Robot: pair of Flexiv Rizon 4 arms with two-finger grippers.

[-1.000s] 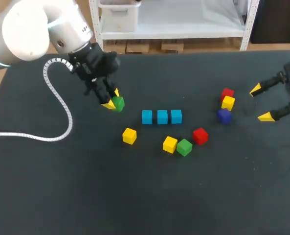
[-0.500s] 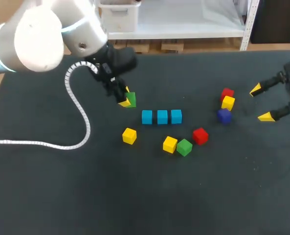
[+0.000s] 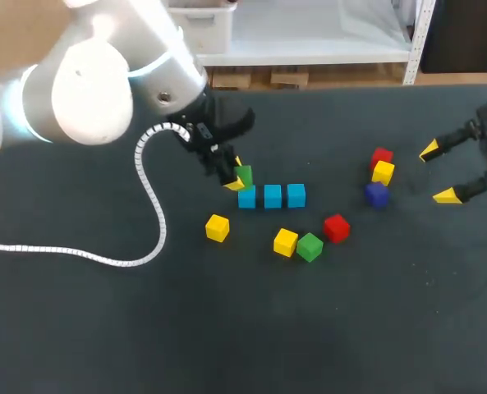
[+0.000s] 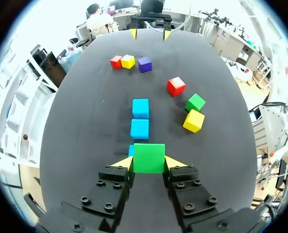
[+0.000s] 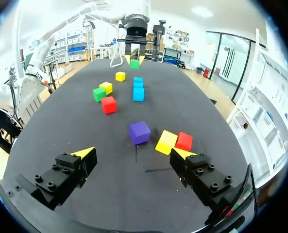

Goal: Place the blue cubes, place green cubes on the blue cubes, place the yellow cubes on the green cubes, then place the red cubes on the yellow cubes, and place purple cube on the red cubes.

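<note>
Three blue cubes [image 3: 273,195] lie in a row at mid-table. My left gripper [image 3: 238,179] is shut on a green cube [image 3: 243,175] and holds it just above the row's left end. In the left wrist view that green cube [image 4: 149,158] sits between the yellow tips and hides most of the nearest blue cube [image 4: 131,149]; the other two blue cubes [image 4: 140,119] lie ahead. My right gripper [image 3: 438,173] stands open at the table's right edge, with nothing between its fingers [image 5: 83,153].
In front of the row lie a yellow cube [image 3: 217,227], another yellow cube [image 3: 285,241], a green cube [image 3: 310,246] and a red cube [image 3: 336,227]. To the right, a red cube [image 3: 381,156], a yellow cube [image 3: 383,172] and a purple cube [image 3: 376,194] cluster together.
My left arm has carried the green cube to the right, from well left of the blue row to just above its left end. The right arm has not moved.
</note>
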